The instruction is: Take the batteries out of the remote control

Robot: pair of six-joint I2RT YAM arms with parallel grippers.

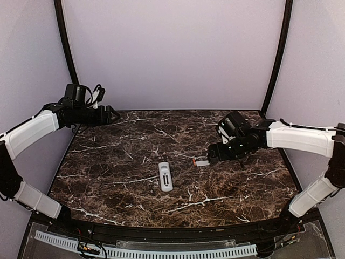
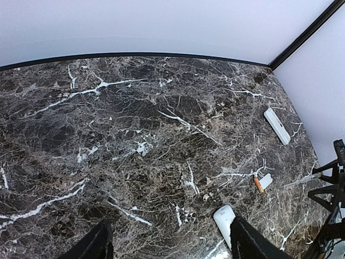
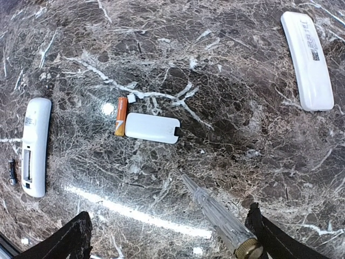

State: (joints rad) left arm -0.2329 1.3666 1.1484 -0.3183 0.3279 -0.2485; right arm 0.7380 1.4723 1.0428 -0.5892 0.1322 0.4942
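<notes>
Right end effector (image 3: pixel 168 209): low over the tabletop (image 1: pixel 108 162), fingers spread wide with nothing clamped between them.
Screwdriver (image 3: pixel 218 213): clear handle with a brass cap, its capped end appearing close to the finger on the right of the wrist view. Whether it rests on the marble or against that finger cannot be told.
Battery (image 3: pixel 121 116): one orange cell, out of the remote, lying flat on the tabletop just beside the short edge of the cover.
Battery cover (image 3: pixel 152 128): white, loose and flat on the marble, between the two remotes.
Remote control (image 3: pixel 35 145): white, back side up, its compartment uncovered, apart from the orange cell.
Small dark cylinder (image 3: pixel 12 171): just beside the remote's long edge near the compartment, too small to tell what it is.
Second remote (image 3: pixel 308 60): white, on the other side of the cover and well apart from it.
Left end effector (image 2: pixel 171 221): raised at the tabletop's back left corner, fingers apart and holding nothing, well apart from every item.
</notes>
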